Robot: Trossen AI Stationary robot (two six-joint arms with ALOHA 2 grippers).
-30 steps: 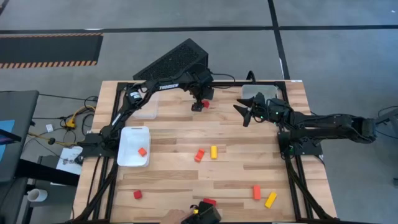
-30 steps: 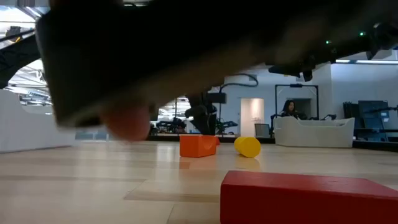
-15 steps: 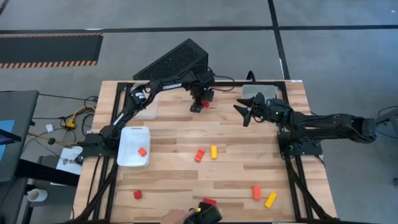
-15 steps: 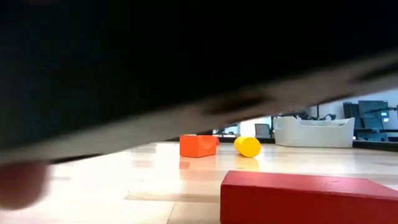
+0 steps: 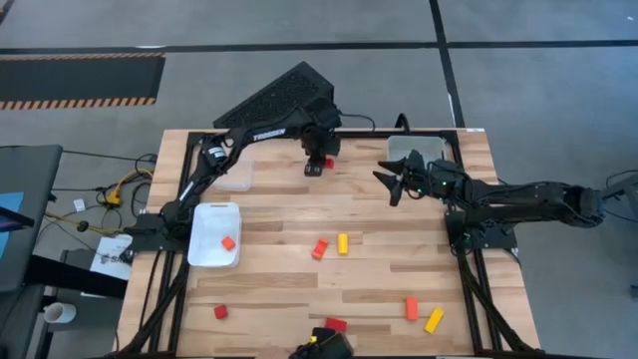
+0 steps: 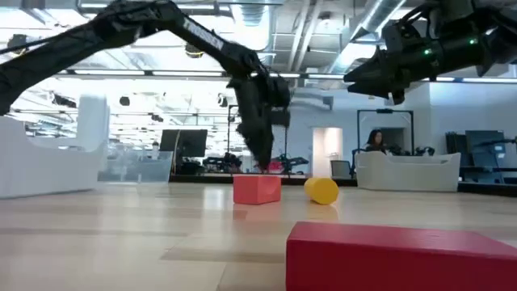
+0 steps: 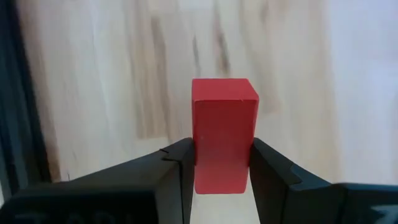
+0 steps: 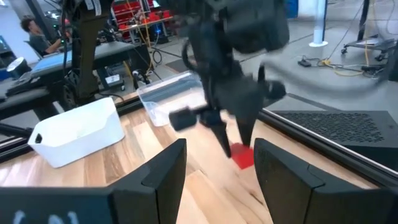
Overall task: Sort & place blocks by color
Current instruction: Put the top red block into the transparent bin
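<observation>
Seen from above, a white tray [image 5: 214, 235] at the left of the wooden tabletop [image 5: 279, 269] holds one small orange block [image 5: 227, 242], with a clear tray [image 5: 235, 175] beyond it near the far edge. A red block [image 5: 220, 312] lies on the bare wood toward the near left corner. At the far edge near the middle, the left hand [image 5: 316, 166] points down at a red bar [image 7: 222, 134]; the left wrist view shows the bar between the two dark fingers [image 7: 176, 177], whose inner faces press its sides, so the hand is grasping the bar above the wood. At the middle of the tabletop an orange block [image 5: 320, 248] and a yellow block [image 5: 342, 243] lie just beside each other, and another red bar [image 5: 335, 324] rests at the near edge. To the right, the right hand [image 5: 396, 181] hangs above the tabletop in front of a clear tray [image 5: 411, 150] at the far right, its fingers spread and holding nothing. Toward the near right corner, an orange block [image 5: 411, 308] and a yellow bar [image 5: 434, 319] lie side by side, well apart from both hands.
</observation>
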